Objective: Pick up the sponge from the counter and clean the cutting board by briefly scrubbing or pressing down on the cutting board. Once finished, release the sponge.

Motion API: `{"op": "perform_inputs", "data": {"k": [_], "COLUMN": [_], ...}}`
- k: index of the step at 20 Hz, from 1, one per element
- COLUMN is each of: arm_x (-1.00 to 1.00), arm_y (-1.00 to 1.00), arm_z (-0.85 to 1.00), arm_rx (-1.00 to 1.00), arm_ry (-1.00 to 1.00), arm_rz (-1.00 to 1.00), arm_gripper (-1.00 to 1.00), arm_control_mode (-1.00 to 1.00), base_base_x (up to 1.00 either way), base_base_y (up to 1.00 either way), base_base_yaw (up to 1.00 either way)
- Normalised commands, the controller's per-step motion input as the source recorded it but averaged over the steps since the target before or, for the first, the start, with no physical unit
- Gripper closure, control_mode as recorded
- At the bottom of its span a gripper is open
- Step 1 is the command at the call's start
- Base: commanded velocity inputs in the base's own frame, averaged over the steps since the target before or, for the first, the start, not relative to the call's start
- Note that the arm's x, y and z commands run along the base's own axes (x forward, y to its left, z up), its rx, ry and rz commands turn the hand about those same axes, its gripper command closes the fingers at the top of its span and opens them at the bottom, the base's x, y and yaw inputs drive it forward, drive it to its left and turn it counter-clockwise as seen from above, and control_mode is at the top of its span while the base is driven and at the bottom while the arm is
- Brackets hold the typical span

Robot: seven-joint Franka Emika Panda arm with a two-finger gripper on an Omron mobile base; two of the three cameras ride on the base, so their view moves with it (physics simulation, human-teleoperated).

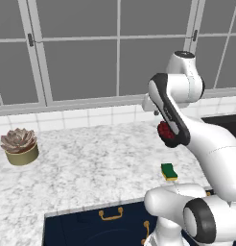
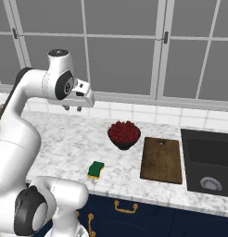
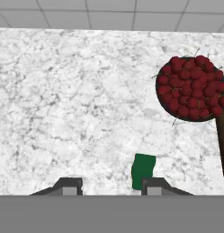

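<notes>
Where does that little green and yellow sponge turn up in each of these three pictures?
Left base view: the sponge lies low and right of centre on the counter, beside the arm.
Right base view: the sponge lies left of centre near the counter's front edge, left of the cutting board.
Hand view: the sponge sits at bottom centre, green top showing.
Shared landmark: the bowl of red fruit, just beyond the sponge.

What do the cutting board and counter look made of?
Cutting board: looks like wood, matte dark brown with streaky grain and worn patches. Counter: looks like polished marble or similar stone, white with grey mottled veining; as this is rendered, that's only how the surface looks.
</notes>
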Motion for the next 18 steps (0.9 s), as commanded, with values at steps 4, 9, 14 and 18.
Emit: {"op": "perform_inputs", "data": {"k": [4, 9, 14, 18], "arm_x": [-0.06, -0.46, -0.84, -0.74], "arm_y": [0.06, -0.43, -0.37, -0.05], "arm_z": [-0.01, -0.10, -0.31, -0.47], "arm_rx": [0.00, 0.05, 0.05, 0.10], "arm_ry": [0.04, 0.01, 0.00, 0.00], "arm_rz": [0.03, -0.01, -0.09, -0.05], "arm_gripper": [-1.00, -1.00, -1.00, -1.00], "arm_control_mode": [-1.00, -1.00, -1.00, -1.00], "base_base_x": [0.00, 0.00, 0.00, 0.00], "base_base_y": [0.00, 0.00, 0.00, 0.00], "base_base_yaw": [0.00, 0.00, 0.00, 0.00]}}
